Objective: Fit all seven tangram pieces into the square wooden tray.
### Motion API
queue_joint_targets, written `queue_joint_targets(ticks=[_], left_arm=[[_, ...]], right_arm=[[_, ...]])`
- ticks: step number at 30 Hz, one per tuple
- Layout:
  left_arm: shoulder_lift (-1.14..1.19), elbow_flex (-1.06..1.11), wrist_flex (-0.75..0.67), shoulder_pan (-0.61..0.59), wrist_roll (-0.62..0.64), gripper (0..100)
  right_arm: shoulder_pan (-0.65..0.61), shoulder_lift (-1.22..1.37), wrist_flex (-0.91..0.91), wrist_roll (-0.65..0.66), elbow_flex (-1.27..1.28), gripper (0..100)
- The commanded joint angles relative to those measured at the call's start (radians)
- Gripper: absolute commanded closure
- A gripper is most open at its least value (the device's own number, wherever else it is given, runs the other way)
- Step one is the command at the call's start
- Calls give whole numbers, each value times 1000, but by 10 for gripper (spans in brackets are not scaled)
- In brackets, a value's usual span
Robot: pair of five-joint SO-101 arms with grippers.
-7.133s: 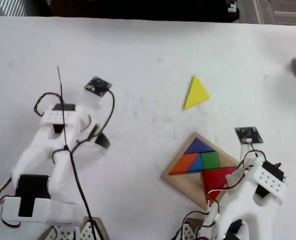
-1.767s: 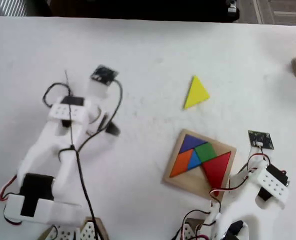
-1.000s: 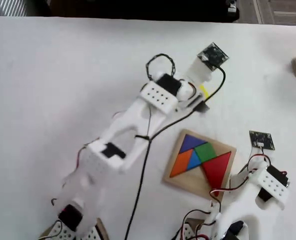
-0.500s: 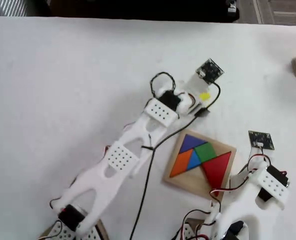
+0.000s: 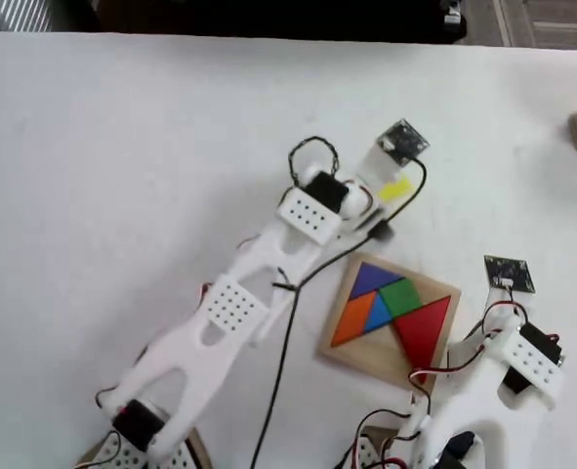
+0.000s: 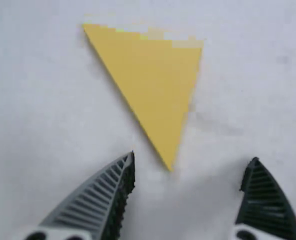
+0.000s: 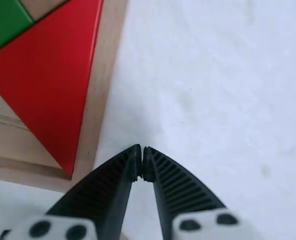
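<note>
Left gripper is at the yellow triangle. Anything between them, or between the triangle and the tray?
Nothing visible blocks either. The open left gripper sits at the yellow triangle tip, with just white table between them. From the triangle to the wooden tray, only the left arm's own cable crosses that stretch.

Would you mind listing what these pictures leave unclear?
High view: the left arm covers most of the yellow triangle.
Right wrist view: the picture's edge cuts off the red piece and the tray.
</note>
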Motion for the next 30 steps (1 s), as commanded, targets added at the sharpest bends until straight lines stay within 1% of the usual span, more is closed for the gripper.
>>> queue_joint_targets(ticks=[1,8,10,12,15,16,18,21,23,30], left_arm=[[-65,-18,132,-51,6,670],[-186,-18,384,-73,5,670],[-217,-12,396,-90,5,672],[-255,0,396,-120,5,721],[-337,9,396,-154,5,854],[-366,12,397,-162,5,876],[-415,26,399,-179,5,871],[-506,152,399,-200,5,837],[-596,276,399,-211,5,827],[-1000,781,387,-263,5,823]], right_arm=[[1,-13,4,14,-6,981],[1,-13,4,14,-6,981],[1,-15,4,14,-6,981],[1,-16,4,14,-6,981],[1,-15,1,12,-6,981],[1,-15,1,12,-6,981],[1,-15,-1,12,-6,981],[1,-15,-1,12,-6,981],[1,-15,-1,12,-6,981],[1,-16,-8,12,-6,981]])
